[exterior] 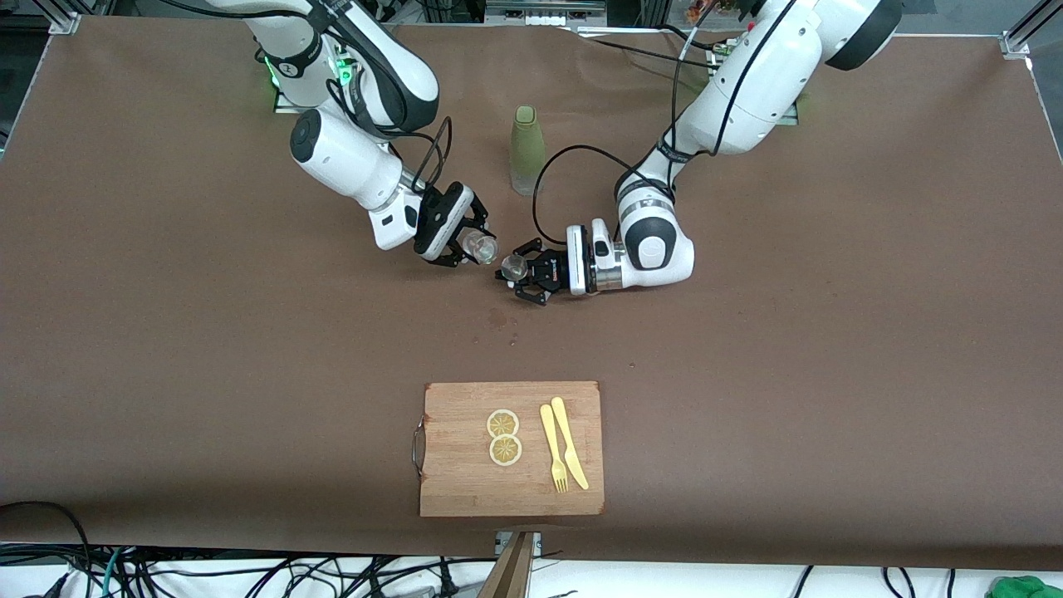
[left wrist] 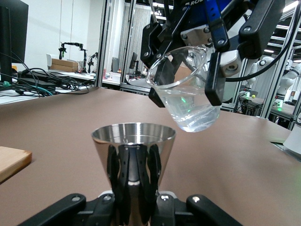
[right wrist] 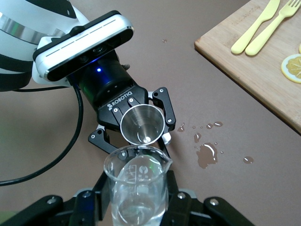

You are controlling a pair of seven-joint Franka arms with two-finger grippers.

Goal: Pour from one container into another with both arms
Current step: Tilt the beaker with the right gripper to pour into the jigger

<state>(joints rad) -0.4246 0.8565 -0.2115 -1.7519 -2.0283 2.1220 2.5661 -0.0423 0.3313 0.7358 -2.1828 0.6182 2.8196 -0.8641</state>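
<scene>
Over the middle of the brown table [exterior: 166, 332], the right gripper [exterior: 469, 242] is closed on a tilted clear glass cup [exterior: 480, 246] with a little liquid inside, its lip just above the steel jigger [exterior: 513, 267] that the left gripper [exterior: 525, 274] clamps upright. Small wet spots [right wrist: 206, 155] mark the table below. The olive-green bottle [exterior: 526, 149] stands near, toward the bases; the cutting board [exterior: 465, 482], with 2 lemon slices [exterior: 503, 436], seemingly plastic cutlery [exterior: 563, 444], lies well apart.
</scene>
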